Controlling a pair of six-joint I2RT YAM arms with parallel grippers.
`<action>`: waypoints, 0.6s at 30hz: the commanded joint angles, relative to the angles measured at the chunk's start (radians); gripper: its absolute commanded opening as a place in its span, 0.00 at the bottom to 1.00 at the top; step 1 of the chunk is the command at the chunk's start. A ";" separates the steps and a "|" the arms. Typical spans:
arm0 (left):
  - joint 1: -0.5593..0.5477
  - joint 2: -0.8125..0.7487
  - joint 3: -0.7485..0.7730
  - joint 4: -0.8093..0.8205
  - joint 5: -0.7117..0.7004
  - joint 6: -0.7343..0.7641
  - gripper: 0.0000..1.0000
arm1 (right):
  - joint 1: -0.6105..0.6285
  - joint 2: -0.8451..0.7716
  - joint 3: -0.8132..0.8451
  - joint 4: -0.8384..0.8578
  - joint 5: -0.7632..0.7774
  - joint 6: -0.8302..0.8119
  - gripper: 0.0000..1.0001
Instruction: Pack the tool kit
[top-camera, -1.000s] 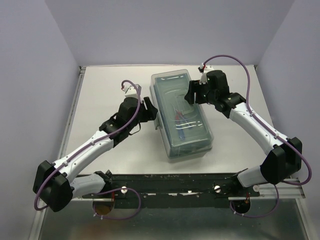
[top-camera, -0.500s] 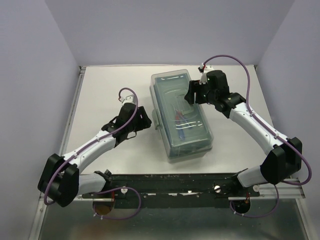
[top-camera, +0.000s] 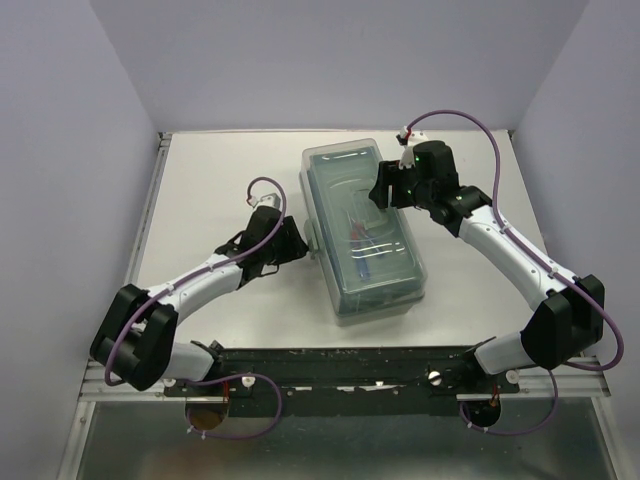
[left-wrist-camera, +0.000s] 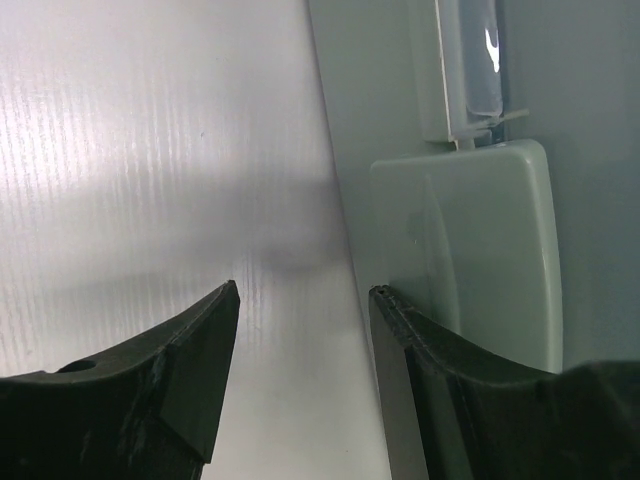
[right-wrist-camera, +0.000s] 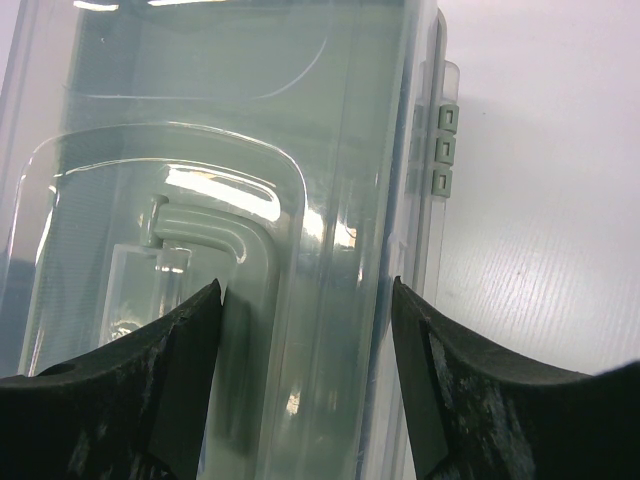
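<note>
The tool kit (top-camera: 365, 235) is a sage-green box with its translucent lid down, lying mid-table; tools show faintly through the lid. My left gripper (top-camera: 297, 243) is low against the box's left wall. In the left wrist view this left gripper (left-wrist-camera: 305, 295) is open with bare table between the fingers, and its right finger lies beside the green side latch (left-wrist-camera: 470, 250). My right gripper (top-camera: 385, 188) hovers over the lid's far right part. The right wrist view shows this right gripper (right-wrist-camera: 305, 285) open, straddling the lid's right edge next to the moulded handle (right-wrist-camera: 210, 230).
The white table (top-camera: 220, 180) is bounded by purple walls at the left, back and right. A black rail (top-camera: 340, 360) with both arm bases runs along the near edge. Green hinge tabs (right-wrist-camera: 443, 150) sit on the box's right side.
The left arm drew back from the box's left side, then came in again lower and nearer, its jaws widening a little and then narrowing. The right arm and the box stayed put.
</note>
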 joint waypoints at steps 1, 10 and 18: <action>0.002 0.038 0.011 0.076 0.041 0.006 0.64 | 0.025 0.029 -0.040 -0.094 -0.047 0.005 0.59; 0.001 0.098 0.026 0.163 0.105 0.028 0.60 | 0.025 0.037 -0.045 -0.092 -0.046 0.002 0.59; -0.001 0.149 0.098 0.154 0.148 0.074 0.56 | 0.026 0.046 -0.049 -0.086 -0.053 0.007 0.59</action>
